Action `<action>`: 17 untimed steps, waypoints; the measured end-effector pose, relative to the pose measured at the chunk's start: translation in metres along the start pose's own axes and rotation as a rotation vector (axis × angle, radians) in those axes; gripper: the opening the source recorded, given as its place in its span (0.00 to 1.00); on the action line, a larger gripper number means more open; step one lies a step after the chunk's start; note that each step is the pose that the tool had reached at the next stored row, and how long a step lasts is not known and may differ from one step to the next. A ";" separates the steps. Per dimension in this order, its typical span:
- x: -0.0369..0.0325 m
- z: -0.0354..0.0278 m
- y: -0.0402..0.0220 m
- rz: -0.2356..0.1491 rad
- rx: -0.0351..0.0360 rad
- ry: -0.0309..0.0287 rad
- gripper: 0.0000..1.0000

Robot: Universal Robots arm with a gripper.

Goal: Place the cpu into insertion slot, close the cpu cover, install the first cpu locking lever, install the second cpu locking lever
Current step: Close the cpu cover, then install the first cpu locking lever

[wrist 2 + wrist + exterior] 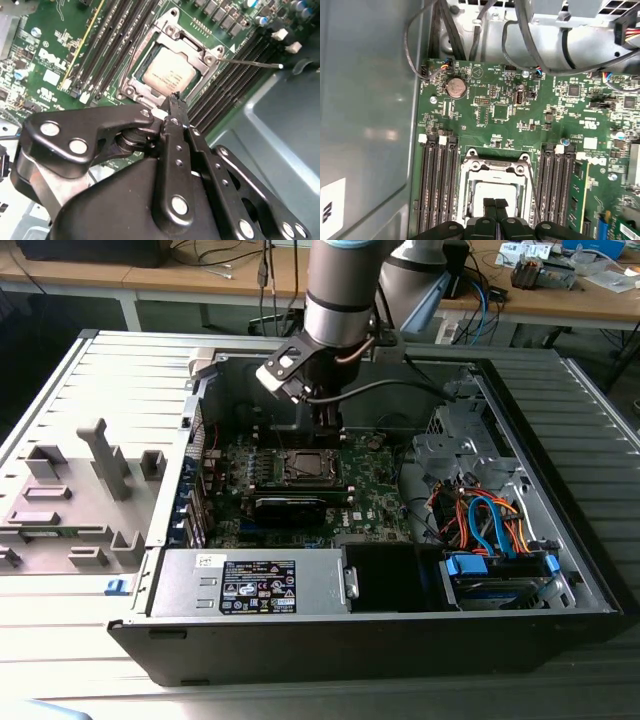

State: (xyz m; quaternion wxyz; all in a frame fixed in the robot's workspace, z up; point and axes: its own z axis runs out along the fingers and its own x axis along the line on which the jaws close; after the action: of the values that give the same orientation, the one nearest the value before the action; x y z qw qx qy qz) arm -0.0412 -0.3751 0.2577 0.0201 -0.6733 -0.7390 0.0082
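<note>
- Centrally, the gripper (174,102): fingertips pressed together, nothing held, poised just above the insertion slot (129,85) in both wrist views.
- The cpu (167,75) lies flat inside the slot; placement appears done.
- The cpu cover (192,47) lies down around the chip, framing its metal top; closing appears done.
- One locking lever (250,63) juts free beside the slot, apparently unlatched; the other cannot be made out. Lever work seems left.
- Memory slots (110,45) flank the slot on the green board (520,125); cables (436,30) and the case wall (280,135) stand farther off, nothing covering the slot.
</note>
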 end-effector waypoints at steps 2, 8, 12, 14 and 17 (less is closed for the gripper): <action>0.0001 -0.0043 -0.0002 0.000 -0.0002 0.0012 0.11; 0.0001 -0.0054 -0.0002 0.000 -0.0002 0.0016 0.11; 0.0001 -0.0057 -0.0002 0.000 -0.0002 0.0018 0.11; 0.0001 -0.0058 -0.0002 0.000 -0.0002 0.0018 0.11; 0.0001 -0.0059 -0.0003 -0.021 0.0003 0.0009 0.11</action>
State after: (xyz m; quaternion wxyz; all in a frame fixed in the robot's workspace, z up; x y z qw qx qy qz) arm -0.0412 -0.3752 0.2636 0.0207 -0.6656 -0.7460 0.0078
